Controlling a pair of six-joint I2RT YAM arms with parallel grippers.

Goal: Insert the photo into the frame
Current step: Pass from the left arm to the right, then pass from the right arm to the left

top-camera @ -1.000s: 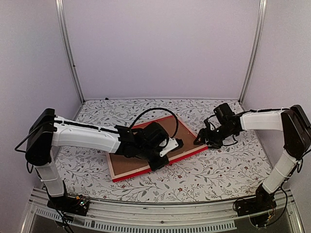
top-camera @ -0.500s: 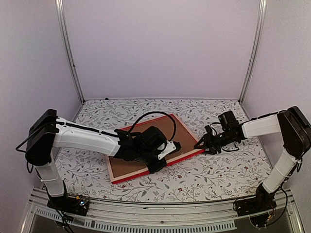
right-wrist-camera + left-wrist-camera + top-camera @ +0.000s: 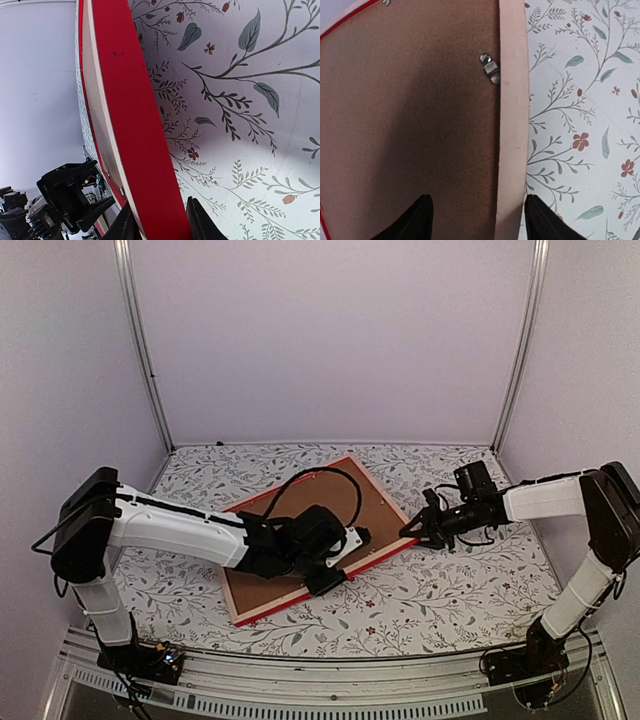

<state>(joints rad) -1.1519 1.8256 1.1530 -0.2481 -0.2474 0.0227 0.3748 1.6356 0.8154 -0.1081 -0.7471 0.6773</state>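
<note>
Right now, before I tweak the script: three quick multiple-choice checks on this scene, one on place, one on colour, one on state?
1. The right gripper is at the frame's:
A) right corner
B) left corner
C) middle

2. The frame edge between the right fingers is:
A) blue
B) red
C) black

3. The frame lies:
A) front up
B) standing upright
C) back up on the table

Key:
1 A, the top view shows the gripper at the right corner.
2 B, the right wrist view shows a red rail between the fingers.
3 C, the brown board and the pale wood rail face up.
</note>
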